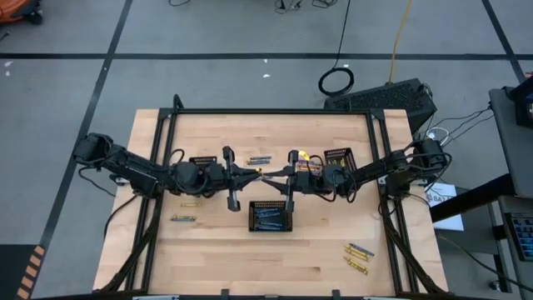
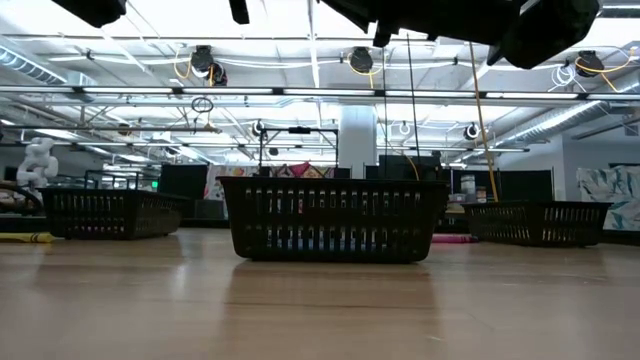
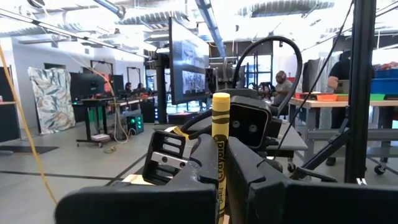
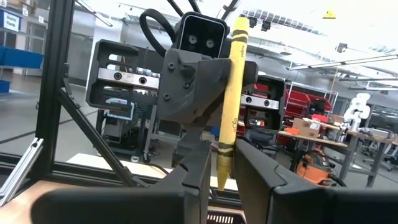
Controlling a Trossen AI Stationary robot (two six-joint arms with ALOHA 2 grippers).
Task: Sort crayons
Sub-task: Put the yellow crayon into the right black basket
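A yellow crayon (image 3: 221, 134) stands roughly upright in the air over the middle of the table, between my two grippers, which meet tip to tip. My left gripper (image 1: 250, 173) comes from the table's left and is shut on it. My right gripper (image 1: 279, 172) comes from the right and is part open around the same crayon (image 4: 231, 87). More crayons lie flat on the wood: a few (image 1: 260, 159) just beyond the grippers, some (image 1: 186, 210) at the left and some (image 1: 358, 257) at the near right. Blue ones lie in the middle tray (image 1: 253, 215). My left gripper pinches the yellow crayon's lower part (image 3: 219, 180) between its two fingers, which lie across it and come nearly level from the table's left. The crayon's flat upper end (image 3: 221, 98) rises above the fingers, clear of the table. My right gripper has the crayon's lower, pointed end (image 4: 221, 171) between its two fingers, coming nearly level from the table's right, across the crayon. Most of the crayon stands above these fingers, leaning slightly, in front of the other gripper's body.
Three black mesh trays stand on the table: one (image 2: 330, 220) at the near middle below the grippers, one (image 1: 202, 160) at the far left and one (image 1: 337, 155) at the far right. A black frame (image 1: 275, 112) runs along the table's far edge and sides.
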